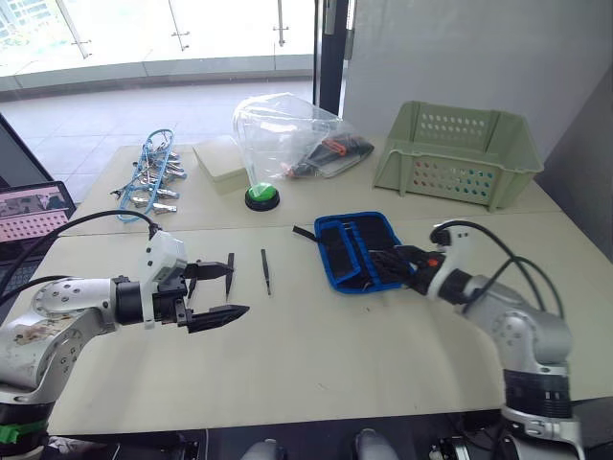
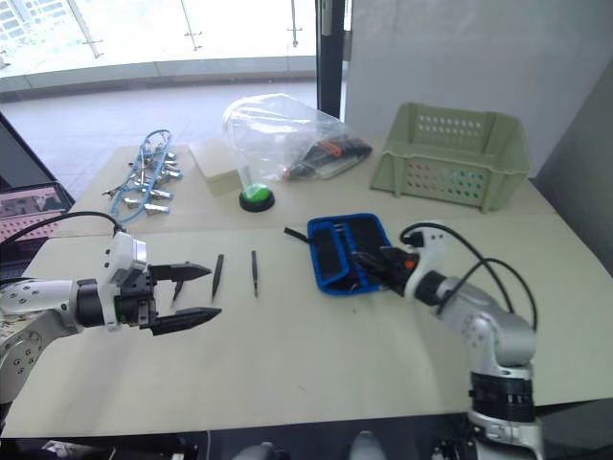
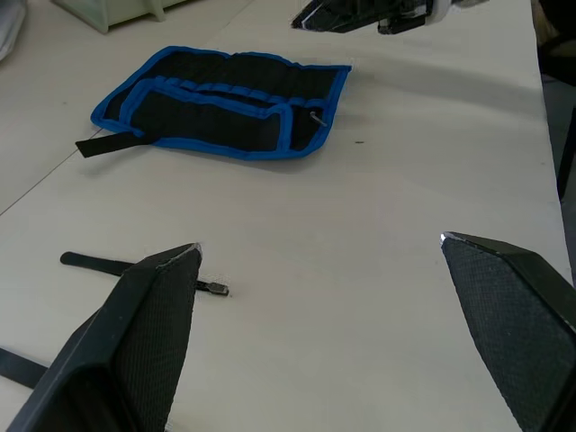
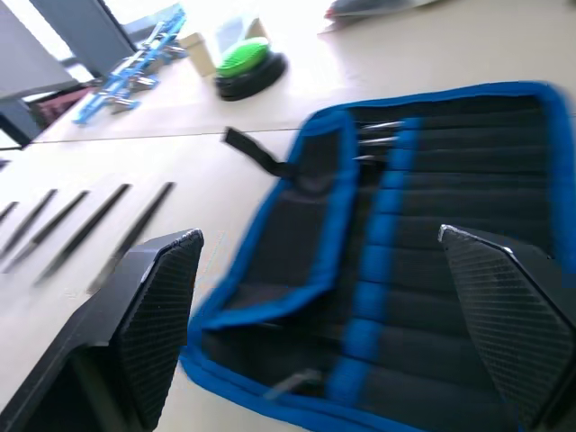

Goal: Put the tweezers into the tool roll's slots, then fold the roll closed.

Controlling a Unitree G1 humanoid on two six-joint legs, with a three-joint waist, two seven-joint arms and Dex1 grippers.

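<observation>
Black fabric tool roll with bright blue edging (image 1: 356, 249): lying unfolded on the table. Slim black pointed tweezers (image 1: 265, 270): loose on tabletop beside left gripper (image 1: 222, 290), fingers spread, empty. Right gripper (image 4: 342, 360): spread over the roll, empty.

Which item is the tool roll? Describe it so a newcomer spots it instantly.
Start from the pale green basket at the table's far right side. Just in front of it, nearer the robot, lies the tool roll, open and flat. Unlike the clear plastic bag beyond it, it is black fabric with bright blue edging.
</observation>
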